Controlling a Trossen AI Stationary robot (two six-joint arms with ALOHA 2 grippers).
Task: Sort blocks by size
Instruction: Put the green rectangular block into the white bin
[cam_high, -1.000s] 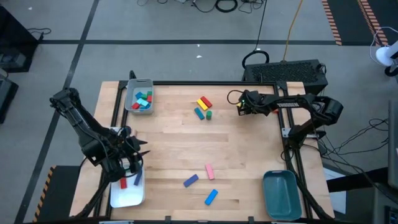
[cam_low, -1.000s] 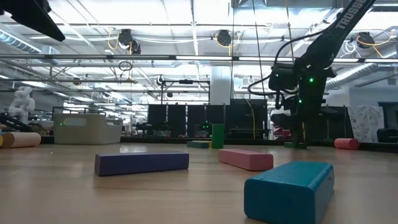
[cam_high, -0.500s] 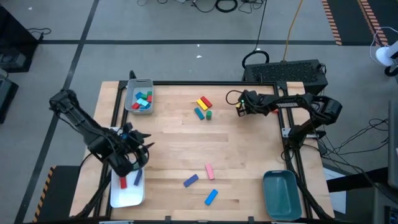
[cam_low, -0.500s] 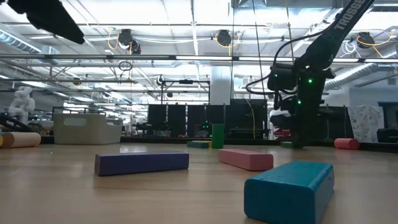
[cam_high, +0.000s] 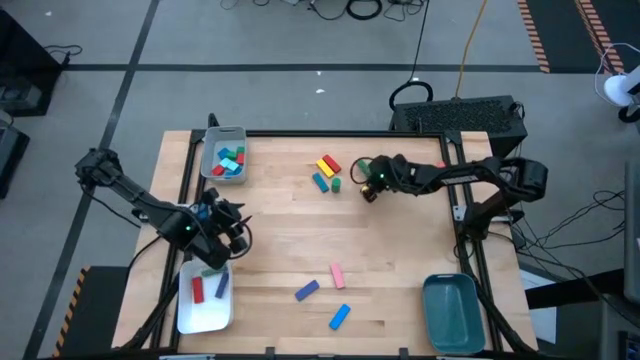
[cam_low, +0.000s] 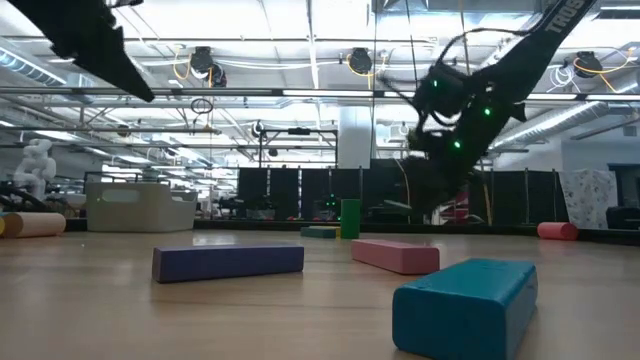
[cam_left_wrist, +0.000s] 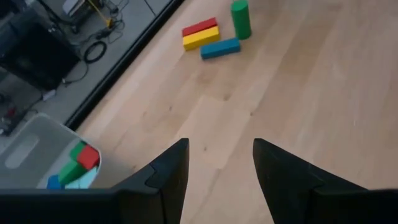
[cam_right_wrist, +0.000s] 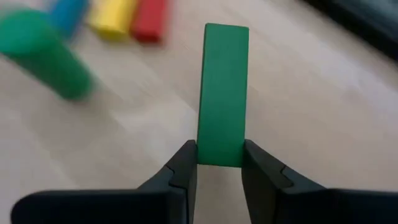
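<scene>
My right gripper (cam_high: 363, 188) (cam_right_wrist: 219, 167) hangs over the far middle of the table, shut on a green bar block (cam_right_wrist: 222, 87). Just to its left lie red and yellow bars (cam_high: 328, 165), a teal bar (cam_high: 320, 182) and an upright green cylinder (cam_high: 337, 184). My left gripper (cam_high: 230, 228) (cam_left_wrist: 220, 168) is open over bare wood near the left edge, with nothing between its fingers. Pink (cam_high: 337, 274), purple (cam_high: 306, 290) and blue (cam_high: 340, 317) bars lie flat near the front edge. My right gripper pinches the green bar by its near end (cam_right_wrist: 221, 155), one finger on each long side. The bar lies along the fingers and sticks out ahead of their tips. The fingers slant down, coming from the table's right. The bar looks clear of the wood.
A grey bin (cam_high: 224, 155) holding several short blocks stands at the far left. A white tray (cam_high: 205, 300) with a red and a blue bar sits at the near left, a teal tray (cam_high: 452, 312) at the near right. Bare wood lies in the table's middle.
My right gripper has swung toward the table's left, toward the group with the green cylinder, and has rolled and tipped as it went. My left gripper has moved from above the white tray toward the far edge and a little to the right.
</scene>
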